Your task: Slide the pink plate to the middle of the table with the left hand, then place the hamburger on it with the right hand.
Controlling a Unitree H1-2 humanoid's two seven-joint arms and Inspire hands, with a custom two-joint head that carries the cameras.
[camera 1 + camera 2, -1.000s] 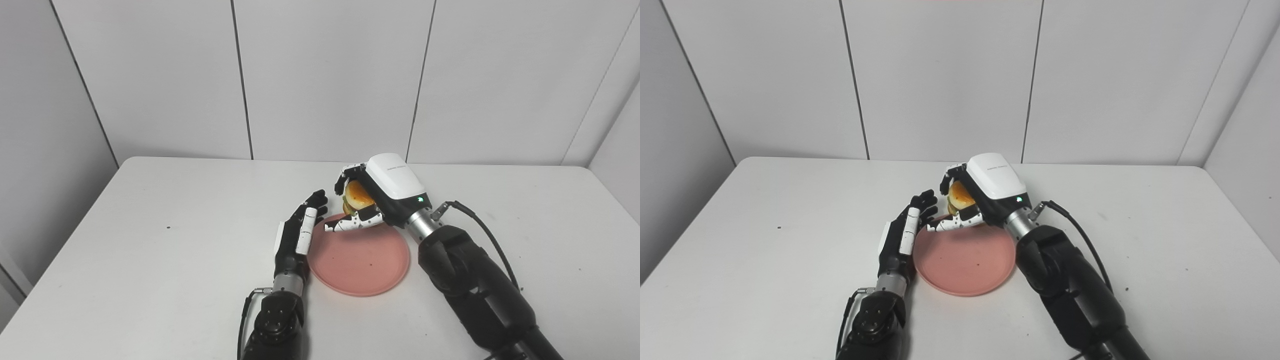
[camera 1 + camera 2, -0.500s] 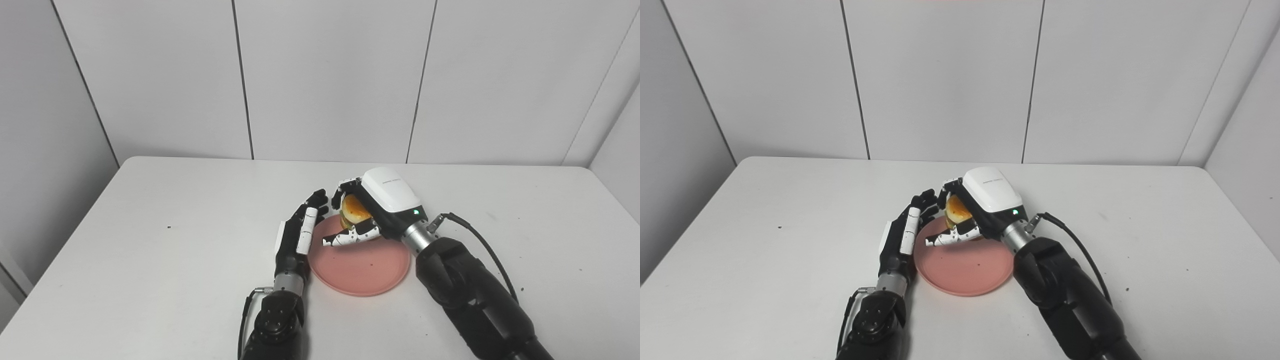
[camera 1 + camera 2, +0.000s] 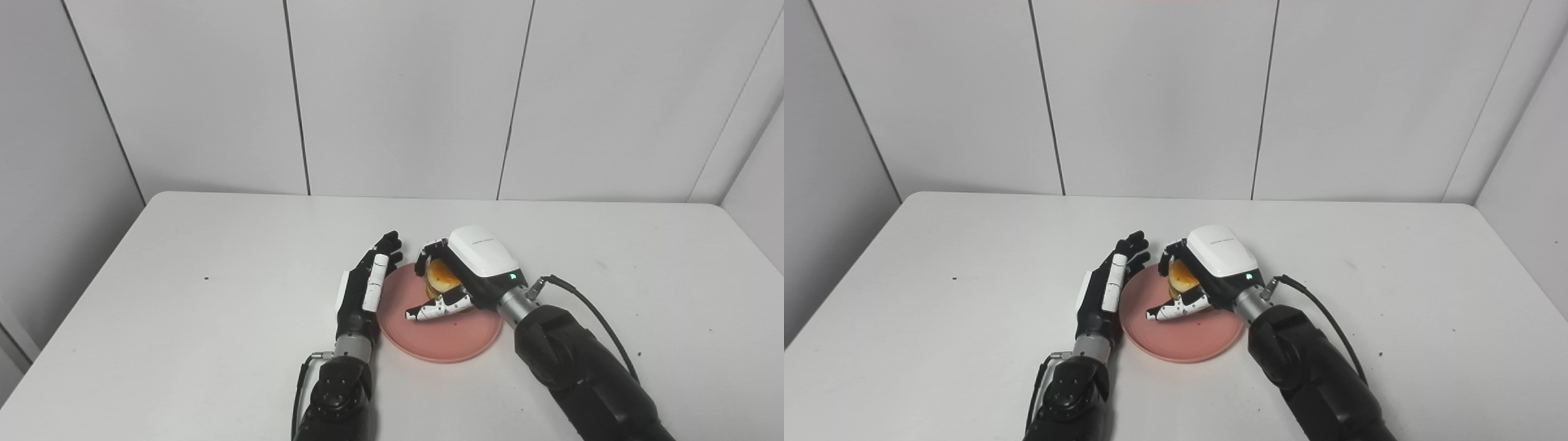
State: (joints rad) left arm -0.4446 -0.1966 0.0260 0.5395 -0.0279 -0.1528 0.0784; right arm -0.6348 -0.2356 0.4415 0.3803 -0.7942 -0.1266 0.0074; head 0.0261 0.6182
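The pink plate (image 3: 450, 334) lies on the white table near its middle front. My right hand (image 3: 468, 272) is shut on the hamburger (image 3: 442, 277), an orange bun with layers below, and holds it low over the plate's middle; I cannot tell whether it touches the plate. My left hand (image 3: 366, 288) is open, fingers straight, standing on edge against the plate's left rim. The same scene shows in the right eye view, with the plate (image 3: 1185, 340), the hamburger (image 3: 1183, 278), the right hand (image 3: 1213, 269) and the left hand (image 3: 1105, 291).
The white table (image 3: 184, 275) has wall panels close behind its far edge. A black cable (image 3: 588, 303) runs from my right wrist along the forearm. A few small dark specks lie on the table.
My right hand has moved toward me and down with the hamburger, from above the plate's far rim to low over its middle. My left hand and the plate have stayed put.
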